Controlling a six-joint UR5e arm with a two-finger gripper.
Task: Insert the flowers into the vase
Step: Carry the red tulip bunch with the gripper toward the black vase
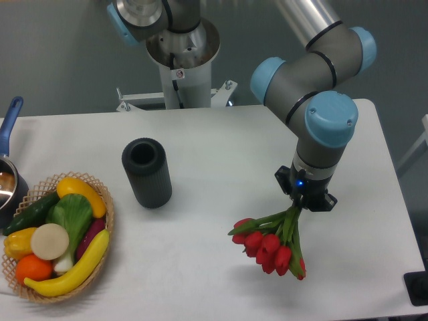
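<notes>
one basket (107, 221) of toy produce sits left of the vase (146, 172).

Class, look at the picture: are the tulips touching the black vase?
Apart. The fixed camera shows bare white table between the flowers, held at the pincer, and the vase standing well off to the side.

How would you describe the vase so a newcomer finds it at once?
Start at the white table and look left of centre, right of the wicker basket of toy produce. The vase stands there alone: a black ribbed cylinder with an open round mouth, the only dark upright thing.
</notes>
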